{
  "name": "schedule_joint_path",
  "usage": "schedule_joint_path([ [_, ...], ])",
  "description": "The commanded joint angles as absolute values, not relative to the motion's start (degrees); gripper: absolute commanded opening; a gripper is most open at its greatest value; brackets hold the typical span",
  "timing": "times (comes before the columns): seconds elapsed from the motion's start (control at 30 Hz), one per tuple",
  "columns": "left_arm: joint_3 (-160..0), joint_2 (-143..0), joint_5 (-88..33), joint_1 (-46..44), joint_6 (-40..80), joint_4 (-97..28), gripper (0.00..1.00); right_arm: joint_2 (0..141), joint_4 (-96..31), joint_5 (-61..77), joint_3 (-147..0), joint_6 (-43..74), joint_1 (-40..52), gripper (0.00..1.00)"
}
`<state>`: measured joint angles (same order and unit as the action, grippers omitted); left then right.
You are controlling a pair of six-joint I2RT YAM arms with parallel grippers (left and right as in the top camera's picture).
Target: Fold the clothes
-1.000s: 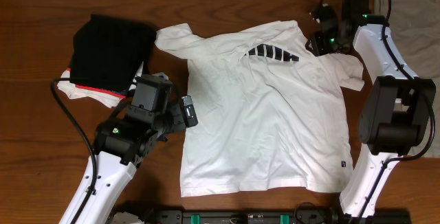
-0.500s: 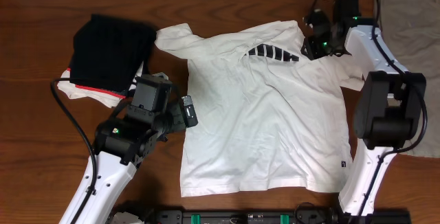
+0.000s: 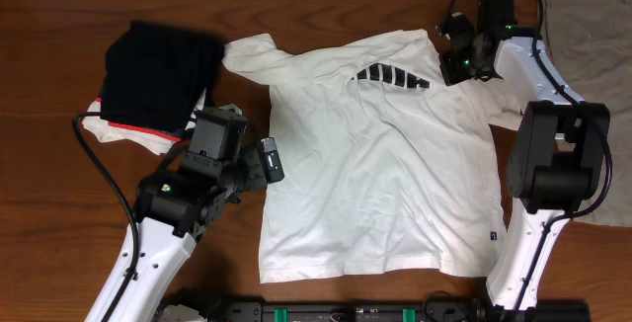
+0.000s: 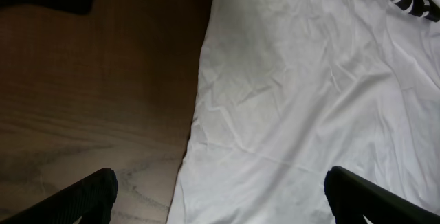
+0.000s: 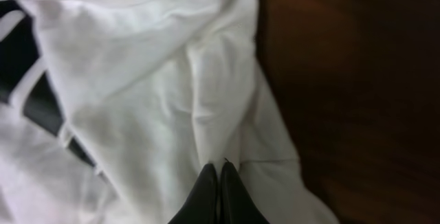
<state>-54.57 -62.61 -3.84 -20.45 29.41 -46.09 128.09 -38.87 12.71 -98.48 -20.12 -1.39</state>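
Table (image 3: 59, 164) surface of dark wood carries the work: the white T-shirt (image 3: 385, 164) lies spread across its centre, collar end toward the far edge and hem toward the near edge, mostly flat, so no fold appears complete yet. The right arm (image 3: 553, 164) stands at the shirt's right side and reaches up to the far right shoulder, wrist pitched down onto the cloth. The left arm (image 3: 148, 243) sits low at the left side, forearm angled in toward the shirt's left edge, apparently waiting for its own pick. A black garment (image 3: 158, 70) with a red edge rests folded at far left, and an olive-grey cloth (image 3: 592, 36) lies flat at far right; both are clear of the fold area. The left gripper (image 4: 220, 176) hovers with jaws spread wide and nothing between them, straddling the shirt's left edge from above. The right gripper (image 5: 218, 169) has its jaws pressed together at a raised crease near the sleeve, which reads as a pinch on the T-shirt, the likely start of a lift. Black lettering (image 3: 393, 77) shows partly under a tuck at the chest. A small hem tag (image 3: 492, 235) marks the near right corner.
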Motion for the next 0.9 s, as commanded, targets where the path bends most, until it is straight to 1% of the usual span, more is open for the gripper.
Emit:
schedule_joint_path([
  [0.0,-55.00,-62.59,-2.92,-20.27,29.47,-46.17,0.98,128.16,-36.67,7.88,-99.31,-20.21,-0.89,0.01],
  [0.47,-55.00,-62.59,-2.92,-20.27,29.45,-46.17,0.98,128.90,-19.38,2.52,-99.29,-20.71,-0.93,0.01],
  [0.77,-55.00,-62.59,-2.92,-20.27,29.45,-46.17,0.98,137.21,-7.46,-4.03,-99.29,-22.37,-2.68,0.01],
  [0.87,-55.00,-62.59,-2.92,-20.27,29.45,-46.17,0.98,138.82,-2.44,-8.73,-99.29,-21.21,-3.49,0.07],
])
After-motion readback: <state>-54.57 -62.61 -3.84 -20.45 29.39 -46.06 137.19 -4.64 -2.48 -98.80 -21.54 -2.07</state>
